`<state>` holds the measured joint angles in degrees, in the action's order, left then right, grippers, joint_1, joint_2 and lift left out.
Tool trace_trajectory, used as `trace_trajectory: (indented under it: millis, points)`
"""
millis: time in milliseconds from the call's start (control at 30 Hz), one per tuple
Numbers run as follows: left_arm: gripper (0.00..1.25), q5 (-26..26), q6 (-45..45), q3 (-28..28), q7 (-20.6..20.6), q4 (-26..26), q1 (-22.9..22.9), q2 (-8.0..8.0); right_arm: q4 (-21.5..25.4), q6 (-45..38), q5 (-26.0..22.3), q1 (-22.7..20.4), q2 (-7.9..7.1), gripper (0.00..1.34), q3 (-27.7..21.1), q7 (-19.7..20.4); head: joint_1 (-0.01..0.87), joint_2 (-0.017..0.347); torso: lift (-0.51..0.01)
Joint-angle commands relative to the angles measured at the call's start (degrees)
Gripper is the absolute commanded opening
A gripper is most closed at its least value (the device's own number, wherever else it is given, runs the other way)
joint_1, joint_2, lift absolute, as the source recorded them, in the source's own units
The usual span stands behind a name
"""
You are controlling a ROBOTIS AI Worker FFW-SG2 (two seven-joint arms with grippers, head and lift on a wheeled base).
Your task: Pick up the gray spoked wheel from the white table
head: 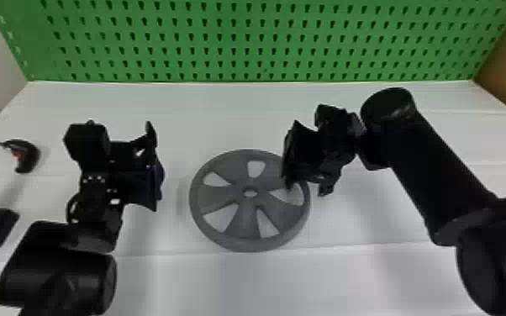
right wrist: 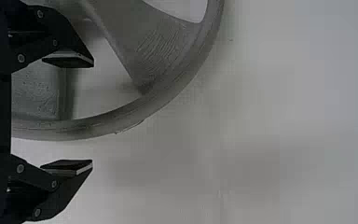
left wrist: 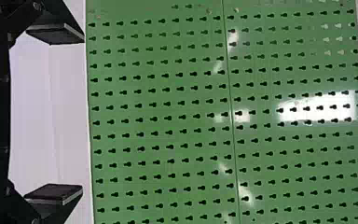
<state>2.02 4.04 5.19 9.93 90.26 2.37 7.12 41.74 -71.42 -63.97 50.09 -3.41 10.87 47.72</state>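
Gray spoked wheel (head: pixel 246 225) lies on white table (head: pixel 307 277), not gripped. My right gripper (right wrist: pixel 93 114) is open over its side; left gripper (left wrist: pixel 82 114), also open, is apart. Grasp and lift remain.

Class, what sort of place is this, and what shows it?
Probably a robotics lab or workshop bench: a green pegboard stands behind a white table, with two black robot arms over it.

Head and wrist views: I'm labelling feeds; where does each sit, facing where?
Head view: robot's head, facing forward, down at gray spoked wheel; left arm, right arm.
Left wrist view: left wrist, facing green pegboard; left gripper open.
Right wrist view: right wrist, facing down at table; right gripper open.
Head and right wrist views share the wheel.
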Motion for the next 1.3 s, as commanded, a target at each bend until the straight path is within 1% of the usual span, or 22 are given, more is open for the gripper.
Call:
trace_trajectory:
  millis: [0, 100, 200, 333, 500, 633, 700, 800, 833, 867, 1033, 1133, 1267]
  points:
    - [1.10, 0.0, 0.0, 0.1, 0.0, 0.0, 0.0, 0.00, -0.8, -0.4, 1.7, 0.5, -0.29, 0.85, 1.0, -0.1, 0.765, 0.002, -0.096]
    - [1.10, 0.0, 0.0, 0.0, 0.0, 0.0, 0.0, 0.00, -0.8, -0.6, 3.7, 1.1, -0.20, 0.85, 2.8, -0.1, 0.765, 0.002, -0.096]
    - [1.10, 0.2, 0.0, -0.1, 0.0, 0.0, 0.0, 0.00, -0.8, -0.8, 5.4, 1.5, 0.07, 0.85, 3.6, -0.2, 0.765, 0.002, -0.096]
    - [1.10, 0.2, 0.0, -0.1, 0.0, 0.0, 0.0, 0.00, -0.5, -0.9, 5.5, 1.8, 0.24, 0.85, 5.6, -0.6, 0.765, 0.002, -0.096]
    - [1.10, 0.4, 0.0, -0.2, 0.0, 0.0, -0.1, 0.00, -0.5, -1.0, 5.4, 1.8, 0.59, 0.85, 5.4, -0.6, 0.765, 0.002, -0.096]
    - [1.10, 0.4, 0.0, -0.3, 0.0, 0.0, -0.1, 0.00, -0.6, -0.5, 3.9, 1.5, 0.42, 0.85, 5.2, -0.9, 0.765, 0.002, -0.096]
    - [1.10, 0.4, 0.0, -0.3, 0.0, 0.0, -0.1, 0.00, -0.7, -0.2, 3.7, 1.3, 0.24, 0.85, 5.5, -2.3, 0.765, 0.002, -0.096]
    - [1.10, 0.4, 0.0, -0.2, 0.0, 0.0, -0.1, 0.00, -1.5, 0.5, 3.7, 1.2, -0.11, 0.85, 6.6, -6.8, 0.765, 0.002, -0.096]
    - [1.10, 0.4, 0.0, -0.2, 0.0, 0.0, -0.1, 0.00, -2.0, 0.7, 3.7, 1.2, -0.11, 0.85, 6.3, -8.3, 0.765, 0.002, -0.096]
    - [1.10, 0.4, 0.0, -0.2, 0.0, 0.0, -0.1, 0.00, -2.1, 0.7, 3.7, 1.1, -0.20, 0.85, 6.6, -8.9, 0.765, 0.002, -0.096]
    - [1.10, 0.4, 0.1, -0.3, 0.0, 0.0, -0.1, 0.00, -2.1, 0.7, 3.8, 1.3, -0.20, 0.85, 7.6, -8.9, 0.765, 0.002, -0.096]
    - [1.10, 0.4, 0.1, -0.3, 0.0, 0.0, -0.1, 0.00, -2.1, 0.3, 5.0, 1.5, -0.20, 0.85, 7.5, -8.9, 0.765, 0.002, -0.096]
    - [1.10, 0.4, 0.2, -0.2, 0.0, 0.0, -0.1, 0.00, -2.1, -0.2, 5.3, 1.8, -0.37, 0.83, 7.3, -8.9, 0.765, 0.002, -0.096]
